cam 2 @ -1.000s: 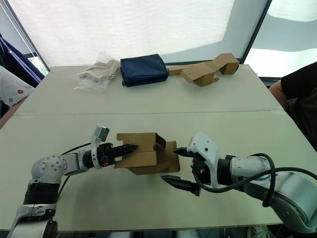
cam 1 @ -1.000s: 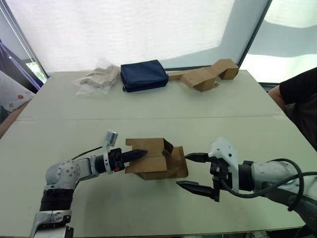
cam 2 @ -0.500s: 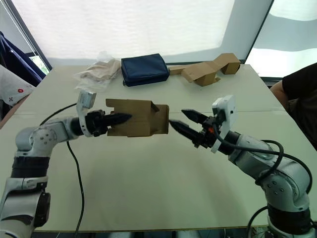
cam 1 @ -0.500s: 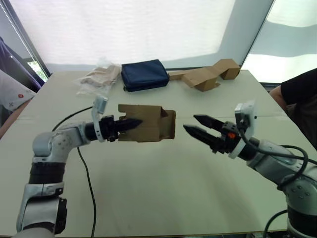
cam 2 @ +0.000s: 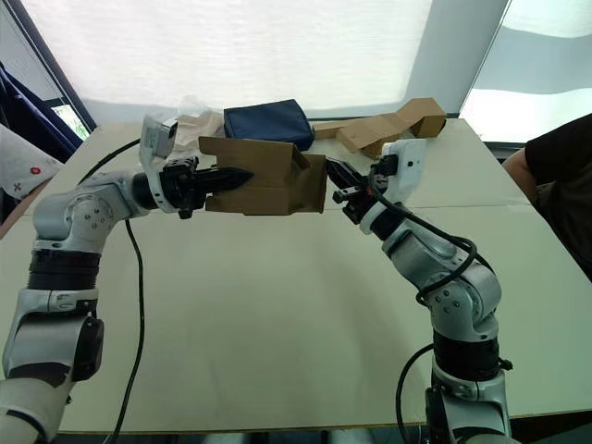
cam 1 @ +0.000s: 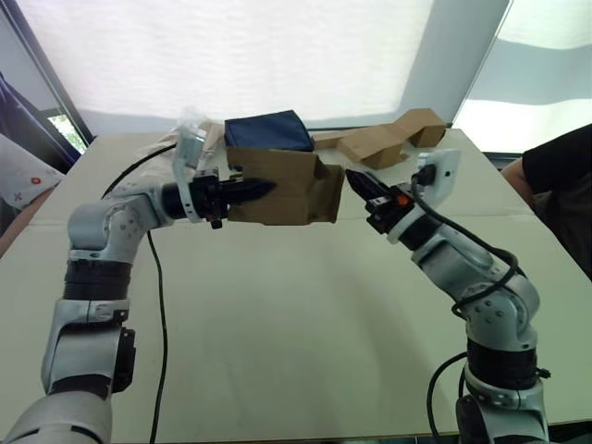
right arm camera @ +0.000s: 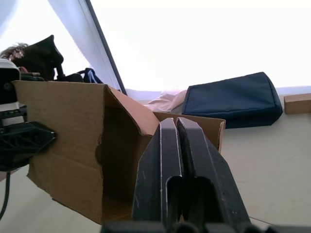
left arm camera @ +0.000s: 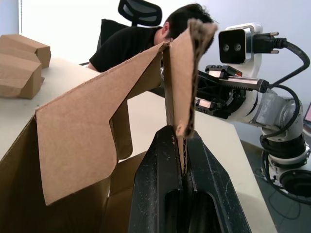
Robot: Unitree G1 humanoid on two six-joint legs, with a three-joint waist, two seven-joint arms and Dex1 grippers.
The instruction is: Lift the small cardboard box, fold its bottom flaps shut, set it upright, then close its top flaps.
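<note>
The small cardboard box (cam 1: 282, 190) hangs on its side in the air above the table, plain brown, long axis running left to right. My left gripper (cam 1: 264, 188) is shut on one cardboard wall at its left end; the left wrist view shows the black fingers (left arm camera: 165, 160) pinching that edge. Flaps (cam 1: 328, 180) at the box's right end stand partly open; I cannot tell whether they are the bottom flaps. My right gripper (cam 1: 353, 176) is shut, holds nothing, and its tips point at those flaps, close to or touching them. In the right wrist view the fingers (right arm camera: 167, 145) are pressed together before the box (right arm camera: 73, 141).
A navy fabric pouch (cam 1: 268, 129), a crumpled pale bag (cam 1: 190, 134) and a cluster of brown cardboard pieces (cam 1: 388, 139) lie along the far side of the table (cam 1: 296, 324). A person in black (cam 1: 560, 185) sits at the right edge. A cable (cam 1: 153, 305) hangs from my left arm.
The box has gone from resting on the table to being held up in the air, farther back. My right gripper has shut and risen to the box's right end.
</note>
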